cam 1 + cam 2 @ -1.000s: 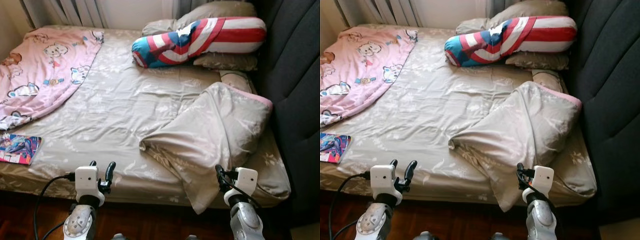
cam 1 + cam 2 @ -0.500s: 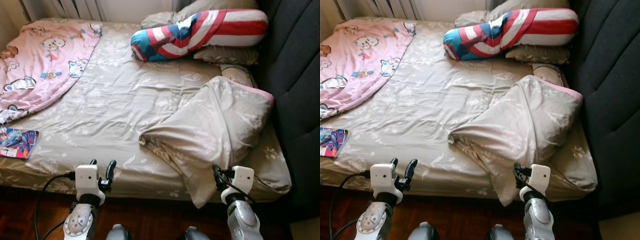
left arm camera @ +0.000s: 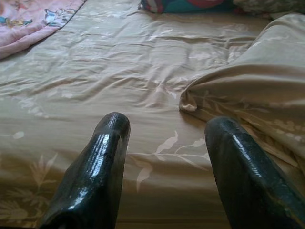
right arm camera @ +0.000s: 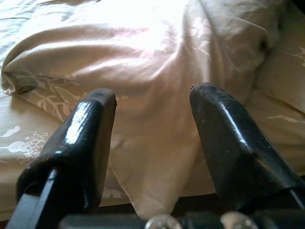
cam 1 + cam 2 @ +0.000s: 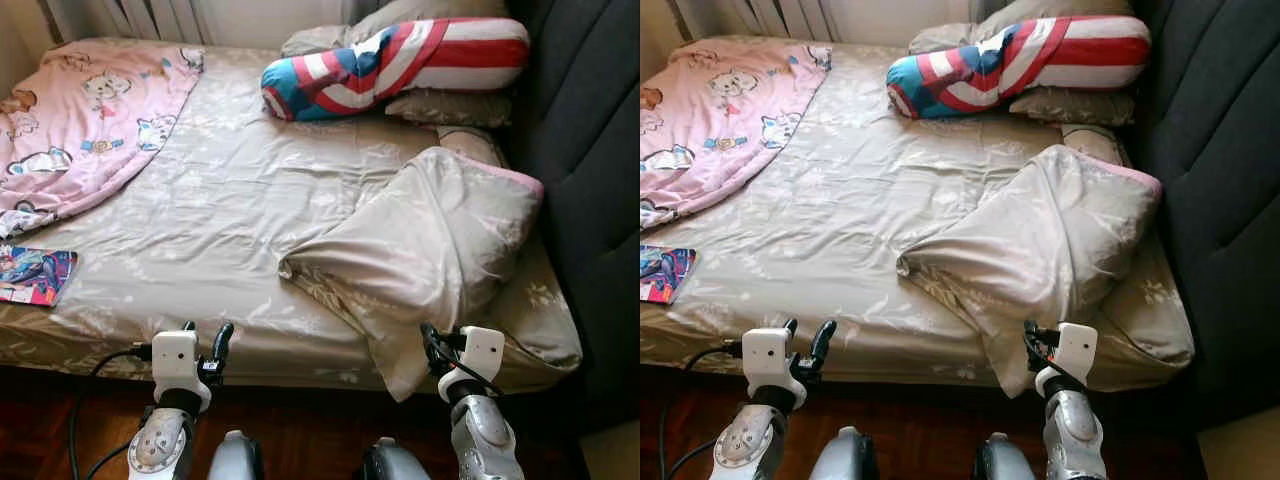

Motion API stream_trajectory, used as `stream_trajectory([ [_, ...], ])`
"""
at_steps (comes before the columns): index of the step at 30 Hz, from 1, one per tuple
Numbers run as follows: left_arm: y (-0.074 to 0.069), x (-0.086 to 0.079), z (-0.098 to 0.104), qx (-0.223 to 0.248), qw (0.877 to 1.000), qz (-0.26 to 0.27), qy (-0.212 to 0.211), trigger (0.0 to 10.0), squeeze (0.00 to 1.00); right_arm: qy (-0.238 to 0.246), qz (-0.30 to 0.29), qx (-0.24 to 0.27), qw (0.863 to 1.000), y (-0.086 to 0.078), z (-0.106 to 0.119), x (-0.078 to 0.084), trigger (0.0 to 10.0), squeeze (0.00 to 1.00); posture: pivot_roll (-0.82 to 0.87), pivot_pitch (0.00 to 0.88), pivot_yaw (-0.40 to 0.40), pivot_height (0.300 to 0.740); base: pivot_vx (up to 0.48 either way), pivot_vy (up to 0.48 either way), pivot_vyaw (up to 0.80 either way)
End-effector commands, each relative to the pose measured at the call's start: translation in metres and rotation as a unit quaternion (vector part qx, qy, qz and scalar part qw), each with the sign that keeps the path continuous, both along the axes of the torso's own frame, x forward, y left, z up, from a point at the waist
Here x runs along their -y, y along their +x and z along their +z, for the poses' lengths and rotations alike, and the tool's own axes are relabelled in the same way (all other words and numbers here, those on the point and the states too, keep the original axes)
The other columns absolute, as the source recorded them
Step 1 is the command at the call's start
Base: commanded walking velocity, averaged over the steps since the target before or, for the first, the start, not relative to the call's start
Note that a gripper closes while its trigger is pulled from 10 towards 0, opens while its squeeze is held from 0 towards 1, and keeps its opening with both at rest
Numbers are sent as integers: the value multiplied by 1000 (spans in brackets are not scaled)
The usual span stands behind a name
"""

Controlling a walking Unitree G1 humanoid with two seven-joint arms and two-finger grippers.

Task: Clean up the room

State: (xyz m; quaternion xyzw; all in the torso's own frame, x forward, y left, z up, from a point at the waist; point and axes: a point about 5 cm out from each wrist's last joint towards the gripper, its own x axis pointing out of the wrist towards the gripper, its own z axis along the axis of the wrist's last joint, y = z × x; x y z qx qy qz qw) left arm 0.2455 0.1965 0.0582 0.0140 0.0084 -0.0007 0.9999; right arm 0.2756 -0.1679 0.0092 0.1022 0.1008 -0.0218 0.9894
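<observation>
1. In the left eye view we stand at the near edge of the bed [image 5: 230, 210]. The crumpled beige duvet [image 5: 440, 235] lies bunched on the right side, one corner hanging over the near edge. A pink blanket [image 5: 85, 110] covers the far left, and a small book [image 5: 35, 275] rests near the left edge. A striped bolster [image 5: 400, 62] lies on the pillows [image 5: 445, 105] at the far end. We hold both arms low in front of the mattress, probably ready to reach.

2. In the right eye view the right gripper [image 5: 1035, 345] is just beside the hanging duvet corner, so we judge the duvet is our first job.

3. In the left wrist view the left gripper [image 3: 164, 167] is spread apart and holds nothing; the sheet is beyond it.

4. In the right wrist view the right gripper's fingers [image 4: 228, 138] are also spread and empty, pointing straight at the duvet fold, near but not touching.
</observation>
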Motion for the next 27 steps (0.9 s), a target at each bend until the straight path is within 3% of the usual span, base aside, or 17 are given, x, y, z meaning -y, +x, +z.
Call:
stream_trajectory([
  [1, -1, 4, -4, -13, 1000, -6, -2, 10000, 0, 3, -3, -7, 1000, -2, -2, 2, 10000, 0, 20, 138, -45, 659, 0, 0, 0],
  [8, -1, 4, -5, -14, 1000, -6, -2, 10000, 0, 5, -6, -11, 1000, -2, -3, 2, 10000, 0, 23, 146, -43, 659, 0, 0, 0],
  [15, 0, 3, -4, -14, 1000, -3, 0, 10000, 0, 7, -9, -10, 1000, 0, -2, 1, 10000, 0, 30, 149, -46, 659, 277, 0, -704],
  [27, 1, 3, -3, -13, 1000, -1, 1, 10000, 0, 13, 20, -6, 1000, 2, 0, -7, 10000, 0, 27, 152, -47, 659, 302, 0, 0],
])
